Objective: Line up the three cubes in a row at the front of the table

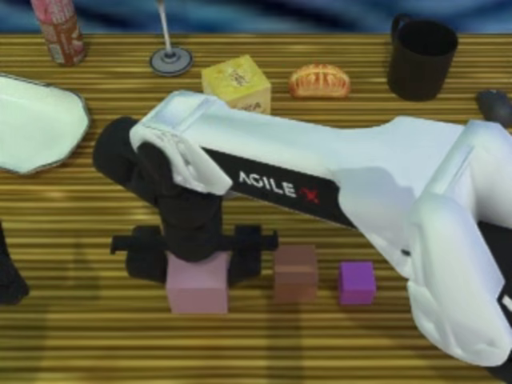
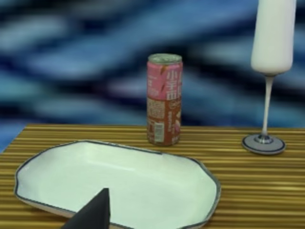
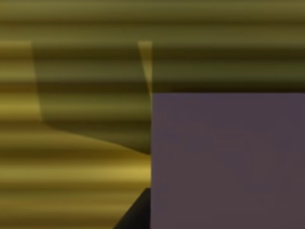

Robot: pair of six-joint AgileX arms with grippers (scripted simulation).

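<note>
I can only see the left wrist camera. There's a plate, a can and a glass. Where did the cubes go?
Observer: The top view shows them in a row near the front: pale pink cube, brown cube, magenta cube.
Operator: Is an arm touching them?
Observer: The right gripper is at the pale pink cube, jaws spread to either side of it.
Operator: Where's my arm?
Observer: The left gripper sits at the top view's left edge, away from the cubes.

The striped golden-brown table (image 1: 96,336) carries a front row — pale pink cube (image 1: 197,293), brown cube (image 1: 295,274), magenta cube (image 1: 356,282). Along the back: can (image 1: 58,30), glass (image 1: 170,58), yellow box (image 1: 236,82), bread (image 1: 320,81), dark mug (image 1: 421,58) — a white tray (image 1: 36,122) at left.
</note>
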